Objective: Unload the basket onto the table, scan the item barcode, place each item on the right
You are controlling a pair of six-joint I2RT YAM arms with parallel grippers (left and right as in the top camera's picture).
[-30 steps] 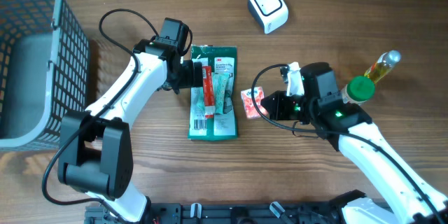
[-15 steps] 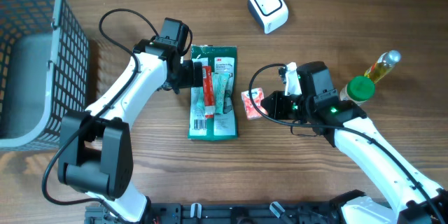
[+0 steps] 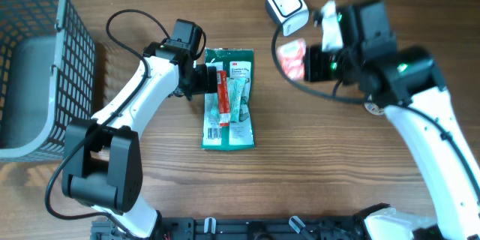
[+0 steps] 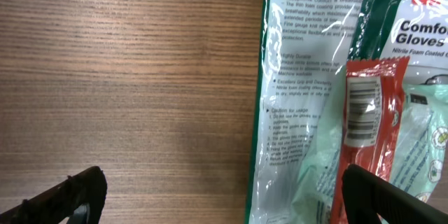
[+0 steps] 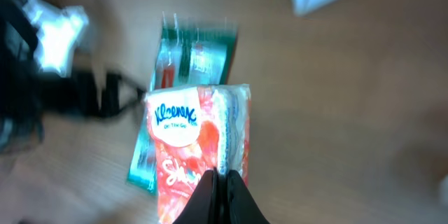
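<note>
A grey wire basket [image 3: 30, 60] stands far left, well apart from the green glove pack [image 3: 229, 120] lying flat with a red packet [image 3: 222, 99] on it; the left gripper [image 4: 218, 178] hangs wide open over that pack's edge. The right gripper [image 5: 220, 185] is clamped on the Kleenex tissue pack [image 3: 291, 54], just beside the white scanner [image 3: 287, 7].

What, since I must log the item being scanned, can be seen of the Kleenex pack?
The Kleenex pack is a soft plastic-wrapped tissue packet, coral-red and white, with a blue logo on a white oval. The right end effector is shut on its edge. It appears held above the table, close beside the white scanner; blur hides any barcode.
</note>
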